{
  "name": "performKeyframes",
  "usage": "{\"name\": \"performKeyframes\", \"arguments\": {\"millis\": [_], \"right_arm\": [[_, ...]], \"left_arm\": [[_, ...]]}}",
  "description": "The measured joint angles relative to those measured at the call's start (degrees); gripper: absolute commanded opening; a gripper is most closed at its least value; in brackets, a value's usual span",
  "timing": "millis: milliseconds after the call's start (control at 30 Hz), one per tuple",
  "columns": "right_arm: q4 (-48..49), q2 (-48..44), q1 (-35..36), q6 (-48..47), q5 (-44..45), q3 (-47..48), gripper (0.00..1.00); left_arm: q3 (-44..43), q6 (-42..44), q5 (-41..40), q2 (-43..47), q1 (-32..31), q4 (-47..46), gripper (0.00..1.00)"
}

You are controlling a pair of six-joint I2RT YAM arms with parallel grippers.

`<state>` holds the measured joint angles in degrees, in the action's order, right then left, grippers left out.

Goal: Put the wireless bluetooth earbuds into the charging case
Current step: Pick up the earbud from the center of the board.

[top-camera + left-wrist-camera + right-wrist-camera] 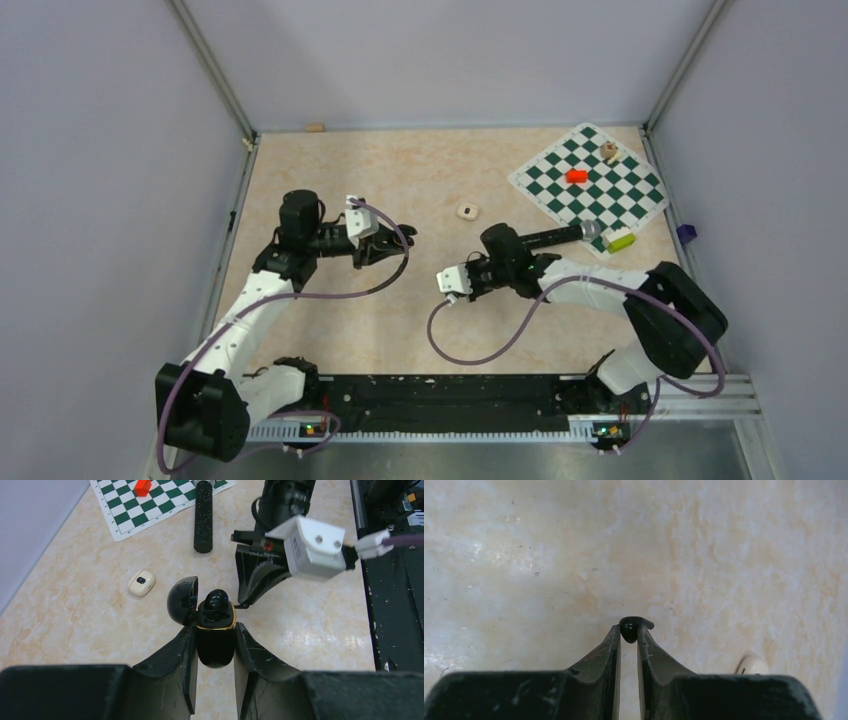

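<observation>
The charging case [215,647], glossy black with a gold rim, is upright between the fingers of my left gripper [215,630], which is shut on it. Its lid [181,600] hangs open to the left, and one black earbud [217,600] sits in the top. In the right wrist view my right gripper [629,630] is shut on the other earbud [633,625] at its fingertips, close over the tabletop. In the left wrist view the right gripper [245,597] points down just beyond the case. From above, the left gripper [390,242] and right gripper [468,280] face each other mid-table.
A cream-coloured lump [467,211] lies behind the grippers. A long black cylinder with a silver tip [555,236] rests by the chessboard mat [590,190], which carries a red piece [576,176]. A yellow-green block [620,240] lies at its edge.
</observation>
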<state>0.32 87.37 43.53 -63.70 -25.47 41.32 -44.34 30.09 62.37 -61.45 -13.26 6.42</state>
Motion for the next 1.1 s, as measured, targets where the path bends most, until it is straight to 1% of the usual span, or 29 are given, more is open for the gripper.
{"name": "performKeyframes", "arguments": {"millis": [200, 333, 600, 733, 867, 1100], "right_arm": [[-0.8, -9.2, -4.5, 8.5, -8.4, 2.1, 0.06], [-1.2, -13.4, -6.9, 14.4, -14.1, 3.5, 0.06], [0.1, -16.9, -7.7, 27.6, -23.7, 3.9, 0.06], [4.7, -17.9, -7.7, 36.3, -28.1, 4.1, 0.06], [12.5, -18.0, -7.8, 46.4, -31.8, 4.2, 0.06], [24.8, -17.6, -7.8, 59.7, -34.4, 4.2, 0.06]], "left_arm": [[0.1, 0.0, 0.4, -0.6, 0.0, 0.0, 0.00], [0.2, 0.0, 0.7, -1.2, 0.0, 0.0, 0.00], [0.6, 0.0, 0.8, -1.8, -0.6, -0.1, 0.00], [0.8, 0.1, 0.7, -1.9, -0.8, -0.2, 0.00], [0.9, 0.1, 0.7, -2.2, -0.9, -0.4, 0.00], [1.5, 1.2, 0.9, -2.2, -1.2, -0.3, 0.00]]}}
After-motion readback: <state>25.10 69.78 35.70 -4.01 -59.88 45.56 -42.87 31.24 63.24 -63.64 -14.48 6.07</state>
